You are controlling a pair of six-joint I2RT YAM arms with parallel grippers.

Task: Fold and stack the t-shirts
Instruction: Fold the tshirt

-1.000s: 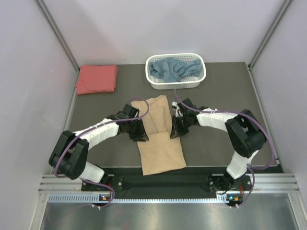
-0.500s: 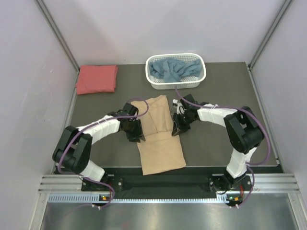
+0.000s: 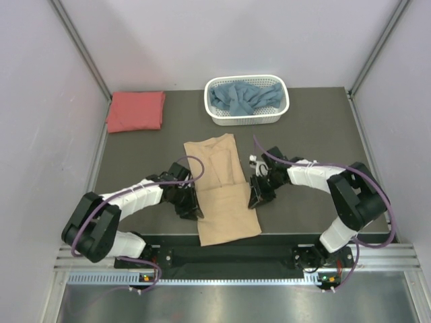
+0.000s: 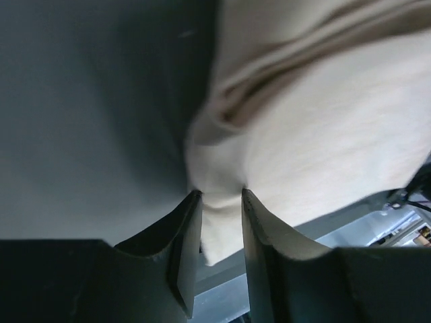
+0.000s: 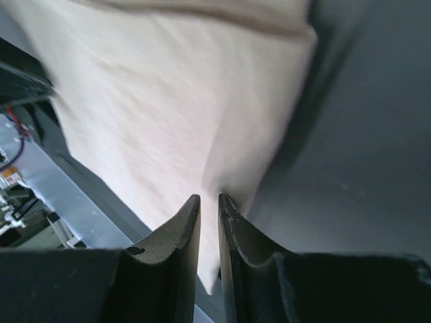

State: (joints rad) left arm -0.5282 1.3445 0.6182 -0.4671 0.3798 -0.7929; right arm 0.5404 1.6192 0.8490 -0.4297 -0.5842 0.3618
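- The dark grey table (image 3: 316,134) stood inside a booth of pale lilac walls (image 3: 236,40), with both arm bases at its near edge.
- The tan t-shirt (image 3: 227,208) lay flat at the near centre, folded lengthwise into a narrow strip. Its lower end reached the table's near edge.
- The left gripper (image 3: 191,206) sat low at the strip's left edge. In the left wrist view its jaws were drawn partway in and slid over the tan cloth.
- The right gripper (image 3: 257,196) sat at the opposite edge, roughly level with the left one. Its jaws were almost together, with nothing caught between them.
- Farther back, the strip's upper half showed overlapping folded layers.
- The coral-red t-shirt (image 3: 135,111) lay as a folded rectangle in the far-left corner, well apart from the arms.
- The white lattice basket (image 3: 246,120) stood at the far centre and held the dusty blue t-shirt (image 3: 241,96), which was crumpled.
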